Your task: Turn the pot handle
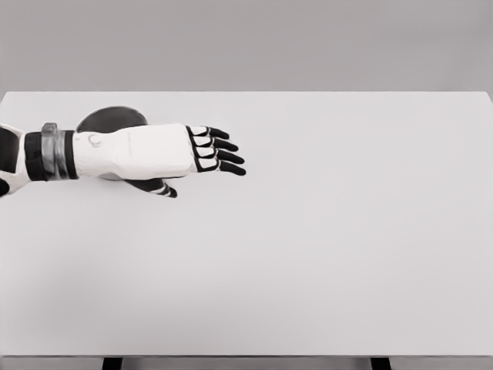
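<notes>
- Head view shows the left hand [166,154] stretched across the far left of the white tabletop [323,247], its arm coming in from the picture's left edge.
- Its fingers [223,144] lie straight and a little apart, pointing right, with the thumb tucked below the palm; it is released and grasps nothing.
- Behind and under the forearm sits the pot [112,118], a dark round shape near the tabletop's far left. Only its upper arc shows; the rest is covered by the arm.
- No handle can be seen, so which way it points and how its long axis runs cannot be told from here. It may lie beneath the hand or wrist.
- Handling, as a judgement: the pot looks like rigid dark metal, stiff, probably of moderate weight, with a smooth surface that could slip. It should turn on the tabletop without tipping if pushed low.
- Best hold would be the handle itself, pinched or wrapped near its outer end for leverage, once found.
- No right arm appears.
</notes>
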